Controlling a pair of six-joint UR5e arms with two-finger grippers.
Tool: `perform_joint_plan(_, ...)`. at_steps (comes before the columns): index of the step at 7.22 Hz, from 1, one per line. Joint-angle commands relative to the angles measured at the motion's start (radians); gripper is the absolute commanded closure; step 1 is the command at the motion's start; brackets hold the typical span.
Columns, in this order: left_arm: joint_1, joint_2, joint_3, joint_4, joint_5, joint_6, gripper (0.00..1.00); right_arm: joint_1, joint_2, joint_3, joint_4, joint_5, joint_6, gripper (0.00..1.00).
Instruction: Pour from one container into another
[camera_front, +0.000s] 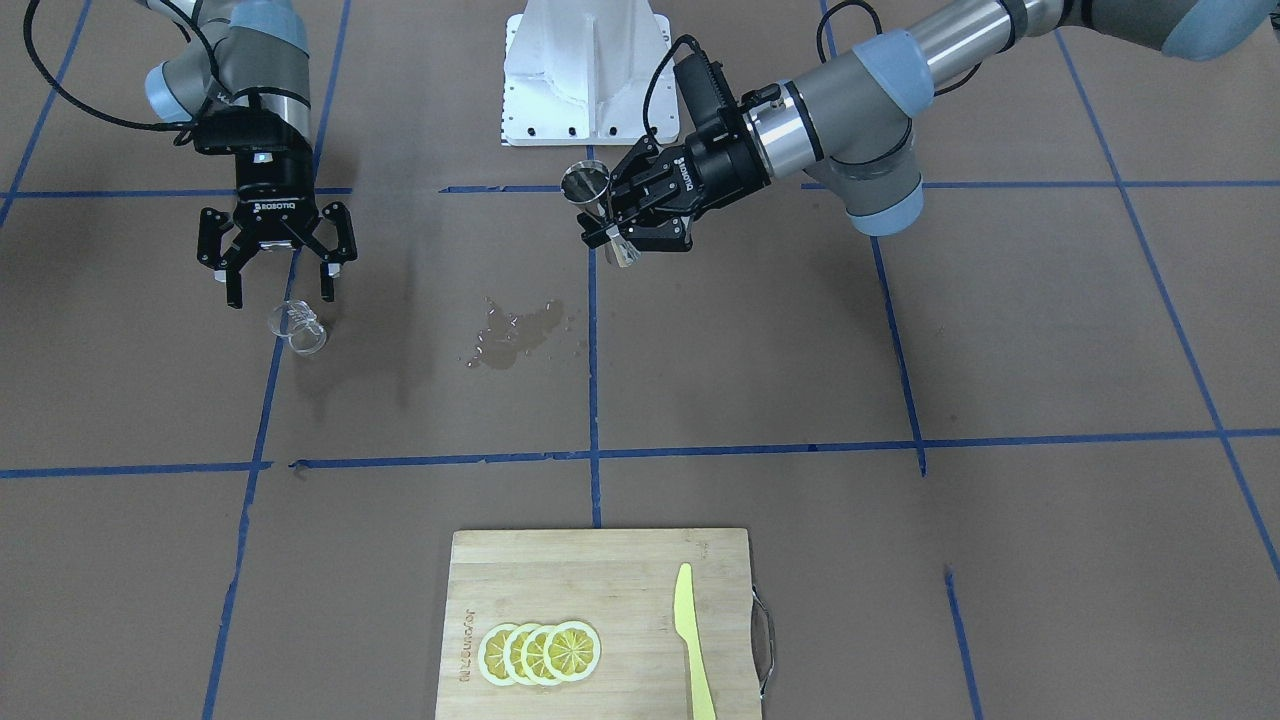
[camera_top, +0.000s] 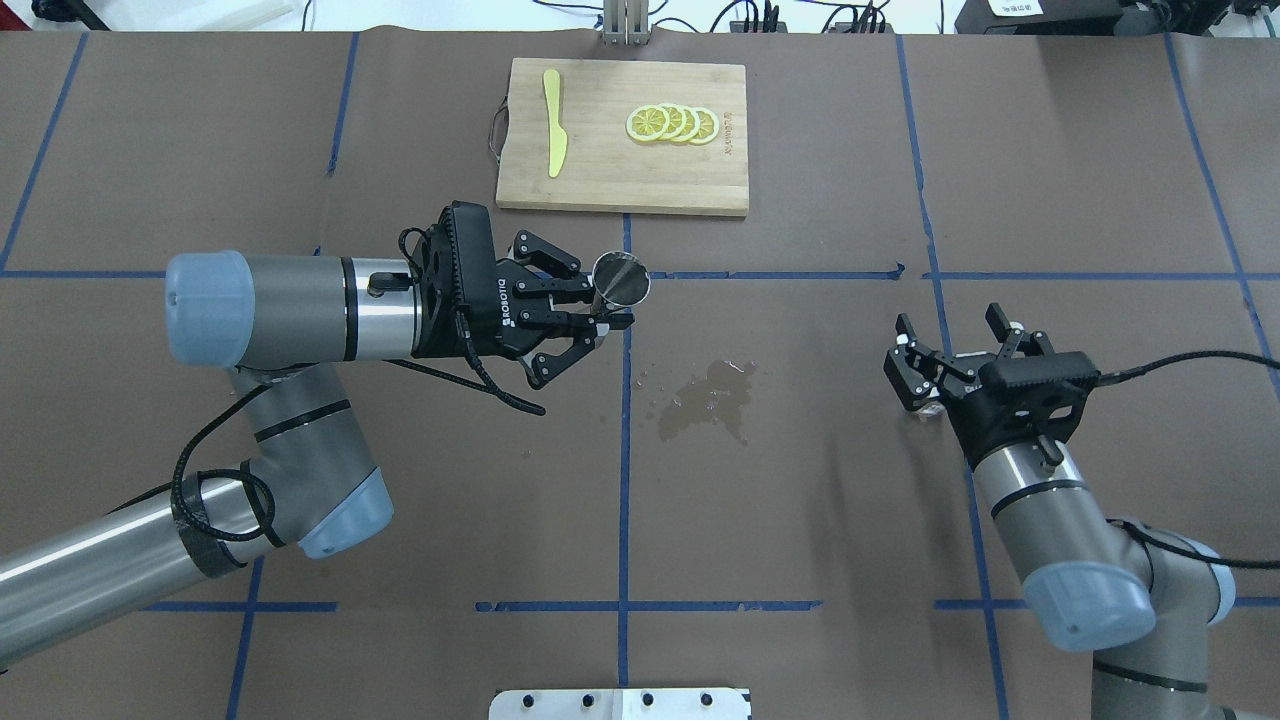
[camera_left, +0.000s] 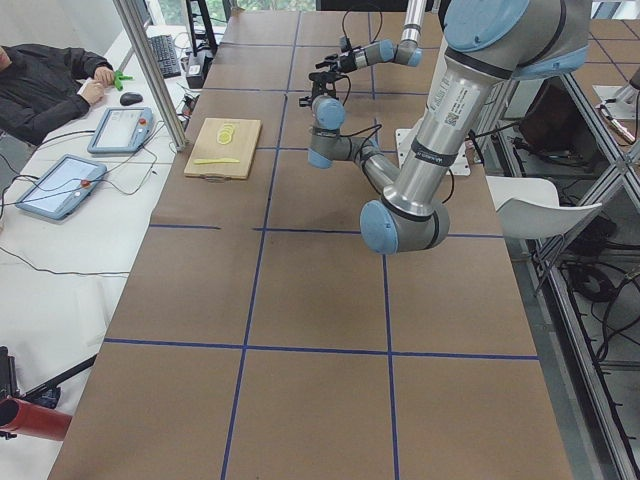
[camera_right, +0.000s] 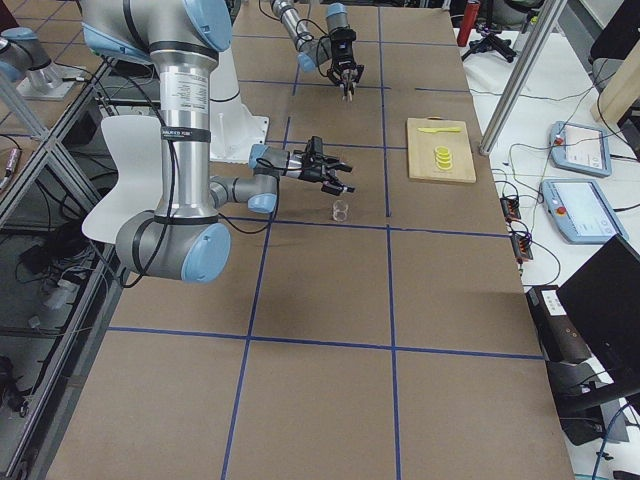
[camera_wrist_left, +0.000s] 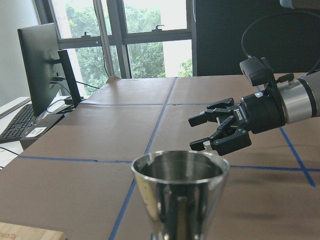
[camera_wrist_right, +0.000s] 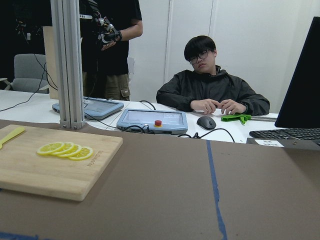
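Seen from overhead, with twelve o'clock pointing away from the robot, the left gripper (camera_top: 605, 312) reached to the middle of the table (camera_top: 800, 150). Its fingers were closed on the narrow waist of a steel jigger (camera_top: 621, 277). The jigger was held above the paper with its mouth up, over the place where two blue tape lines (camera_top: 625, 500) crossed. At about four o'clock from it, well apart, a small clear glass cup (camera_front: 298, 330) stood on the paper. The right gripper (camera_front: 281, 295) hung over this cup with the fingers spread wide and not touching it; from overhead the gripper hid most of the cup. Between the two containers, at about five o'clock from the jigger, a wet puddle (camera_top: 712, 393) with some small drops lay on the paper. At twelve o'clock from the jigger, close to the far edge of the table, was a wooden cutting board (camera_top: 600, 185) with lemon slices (camera_top: 672, 123) and a yellow knife (camera_top: 554, 135); a strip of bare paper separated its near edge from the jigger. Toward six o'clock a wide field of brown paper reached to the robot's side of the table.
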Motion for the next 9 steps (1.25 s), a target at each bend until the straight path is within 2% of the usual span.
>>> perform_joint_plan(1, 0.000, 0.000, 0.000, 0.000, 0.000, -0.002, 1.00, 0.225, 0.006, 0.026, -0.054, 0.345, -0.011, 0.00)
perform_joint_plan(3, 0.000, 0.000, -0.005, -0.002, 0.000, -0.003, 1.00, 0.475, 0.025, 0.066, -0.270, 0.781, -0.066, 0.00)
perform_joint_plan(4, 0.000, 0.000, -0.009, 0.000, 0.000, -0.005, 1.00, 0.617, 0.048, 0.062, -0.374, 0.992, -0.233, 0.00)
perform_joint_plan(6, 0.000, 0.000, -0.012, 0.000, 0.000, -0.005, 1.00, 0.870, 0.059, 0.045, -0.534, 1.361, -0.534, 0.00)
perform_joint_plan(7, -0.001, 0.001, -0.014, 0.000, 0.000, -0.005, 1.00, 0.984, 0.056, 0.029, -0.639, 1.513, -0.695, 0.00)
perform_joint_plan(8, -0.001, 0.001, -0.015, 0.000, 0.000, -0.005, 1.00, 1.066, 0.059, 0.023, -0.806, 1.615, -0.865, 0.00)
perform_joint_plan(9, -0.001, 0.001, -0.015, 0.000, 0.000, -0.005, 1.00, 1.115, 0.059, 0.026, -0.996, 1.658, -1.002, 0.00)
